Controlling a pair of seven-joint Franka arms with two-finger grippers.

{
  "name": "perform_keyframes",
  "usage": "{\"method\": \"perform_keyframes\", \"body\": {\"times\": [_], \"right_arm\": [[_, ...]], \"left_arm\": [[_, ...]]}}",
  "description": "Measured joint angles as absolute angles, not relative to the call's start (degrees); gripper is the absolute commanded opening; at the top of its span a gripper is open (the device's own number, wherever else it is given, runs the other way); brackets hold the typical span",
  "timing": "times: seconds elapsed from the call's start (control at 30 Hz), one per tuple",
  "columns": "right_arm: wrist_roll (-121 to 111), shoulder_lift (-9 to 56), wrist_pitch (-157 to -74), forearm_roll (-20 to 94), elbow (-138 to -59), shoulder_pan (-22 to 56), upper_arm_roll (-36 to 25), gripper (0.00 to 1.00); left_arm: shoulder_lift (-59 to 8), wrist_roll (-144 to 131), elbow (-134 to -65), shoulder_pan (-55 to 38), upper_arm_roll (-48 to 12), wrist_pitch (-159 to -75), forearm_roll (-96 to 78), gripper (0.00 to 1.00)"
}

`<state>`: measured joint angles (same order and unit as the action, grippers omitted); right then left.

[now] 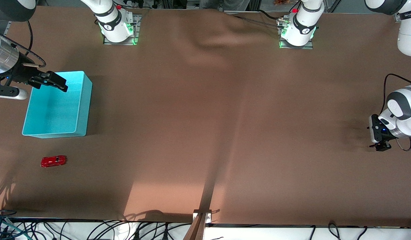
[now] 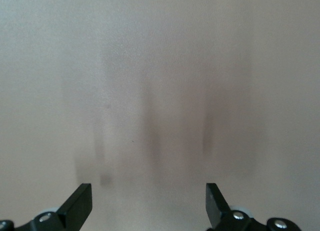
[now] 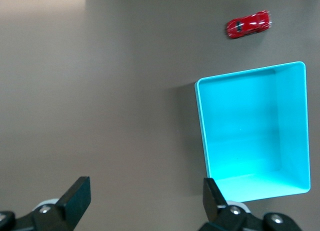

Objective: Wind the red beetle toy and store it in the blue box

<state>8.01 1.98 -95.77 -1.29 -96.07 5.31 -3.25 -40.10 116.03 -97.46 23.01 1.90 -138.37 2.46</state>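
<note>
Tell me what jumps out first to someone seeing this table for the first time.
The blue box stands out most, sitting empty toward the right arm's end of the table. The tiny red beetle toy lies on the brown table a little nearer the front camera than the box. The right gripper hangs open over the box's rim, while the left gripper waits open, low over bare table at the left arm's end.
</note>
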Motion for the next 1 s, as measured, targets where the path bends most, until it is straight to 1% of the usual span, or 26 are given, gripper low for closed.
{"method": "perform_keyframes", "body": {"times": [0.27,0.47,0.8,1.0], "right_arm": [[-1.50,4.08,-95.90,-1.77,-96.07,2.47,-5.52,1.00],[-9.34,6.79,-97.82,-1.77,-96.07,-0.20,-8.11,1.00],[-24.36,12.94,-104.60,-1.48,-96.10,-5.91,-9.59,1.00],[-30.60,17.03,-109.36,-1.47,-96.09,-7.16,-9.59,1.00]], "left_arm": [[-40.10,116.03,-97.30,23.02,1.92,-138.37,2.45,1.00],[-40.02,115.91,-96.54,23.02,1.91,-138.35,2.20,1.00],[-37.90,113.62,-95.56,22.55,1.32,-137.83,0.71,1.00],[-34.67,105.52,-95.41,20.84,0.81,-134.16,0.65,1.00]]}}
